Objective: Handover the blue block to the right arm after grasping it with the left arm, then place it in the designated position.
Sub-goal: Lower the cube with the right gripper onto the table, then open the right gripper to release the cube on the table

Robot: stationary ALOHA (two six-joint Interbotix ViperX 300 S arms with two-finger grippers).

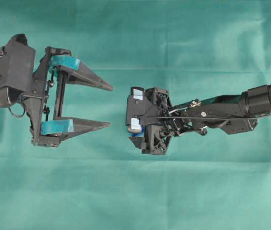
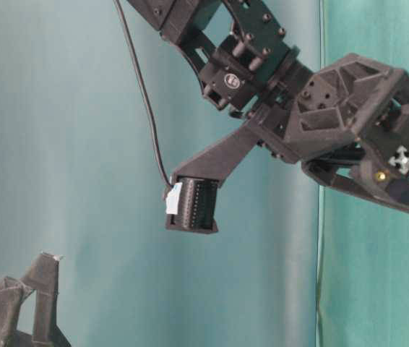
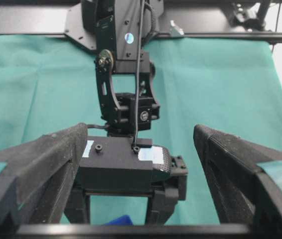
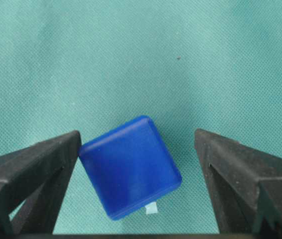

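Your right pincer [image 4: 136, 144] is spread wide over the blue block [image 4: 130, 167], which lies on the green cloth [image 4: 131, 59] betw. its fingers. Left pincer [image 1: 107, 105] spread too, well apart.

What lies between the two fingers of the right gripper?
In the right wrist view, the blue block lies on the green cloth between the open right gripper fingers.

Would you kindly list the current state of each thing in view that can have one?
left gripper: open, empty, apart from the block.
right gripper: open, pointing down, fingers on either side of the block.
blue block: lying on the green cloth, released, turned askew between the fingers, one corner touching or nearly touching a finger.
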